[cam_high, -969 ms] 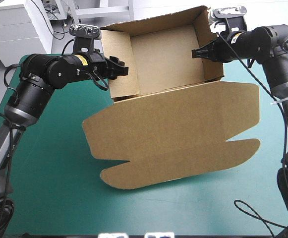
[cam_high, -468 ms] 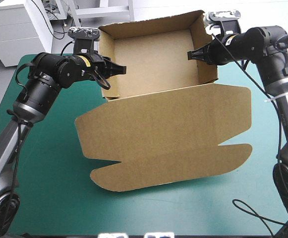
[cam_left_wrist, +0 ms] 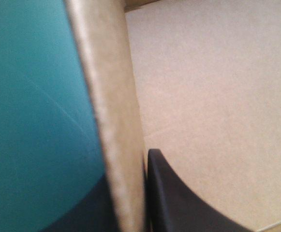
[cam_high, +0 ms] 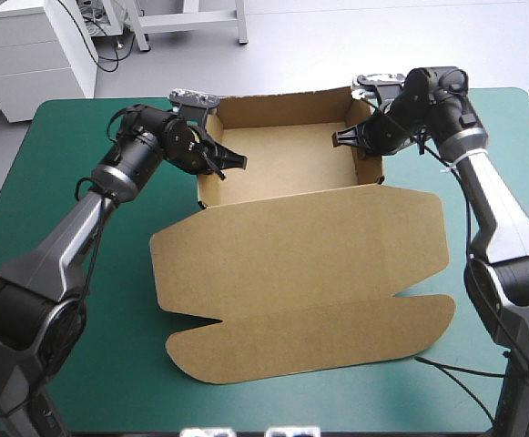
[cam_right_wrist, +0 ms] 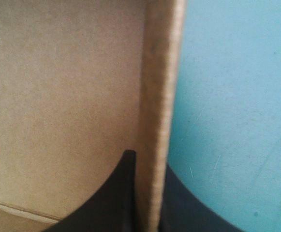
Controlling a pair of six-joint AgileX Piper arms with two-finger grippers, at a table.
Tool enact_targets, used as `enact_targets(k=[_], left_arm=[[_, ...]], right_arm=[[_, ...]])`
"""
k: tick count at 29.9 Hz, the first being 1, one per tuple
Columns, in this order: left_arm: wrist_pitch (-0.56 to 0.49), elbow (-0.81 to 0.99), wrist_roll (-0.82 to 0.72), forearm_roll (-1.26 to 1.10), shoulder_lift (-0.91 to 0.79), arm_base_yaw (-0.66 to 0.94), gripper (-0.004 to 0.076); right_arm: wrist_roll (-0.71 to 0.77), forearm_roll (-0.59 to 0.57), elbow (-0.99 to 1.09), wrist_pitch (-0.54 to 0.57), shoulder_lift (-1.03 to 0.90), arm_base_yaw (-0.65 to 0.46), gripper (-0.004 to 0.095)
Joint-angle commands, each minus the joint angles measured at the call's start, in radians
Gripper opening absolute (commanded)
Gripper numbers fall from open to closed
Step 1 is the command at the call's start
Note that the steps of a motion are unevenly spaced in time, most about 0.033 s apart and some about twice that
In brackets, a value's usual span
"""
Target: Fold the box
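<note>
Box point(cam_high: 287, 168): walls raised; I judge lid point(cam_high: 310, 246) pending.
Left pincer point(cam_high: 237, 164): pinching left wall.
Right pincer point(cam_high: 340, 138): pinching right wall.

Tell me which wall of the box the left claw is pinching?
The left gripper pinches the box's left side wall, one finger inside, one outside. The right gripper holds the opposite wall; the far wall is untouched.
</note>
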Motion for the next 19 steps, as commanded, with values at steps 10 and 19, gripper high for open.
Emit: enact_targets(k=[10,19], left_arm=[[0.141,-0.093,0.144,-0.045,0.143,-0.014,-0.0006],[0.188,-0.093,0.144,0.017,0.145,-0.014,-0.0008]], right_arm=[[0.004,-0.044,-0.029,-0.003,0.096,0.115,-0.0015],[0.019,-0.078,-0.029,-0.003,0.108,0.116,-0.0018]])
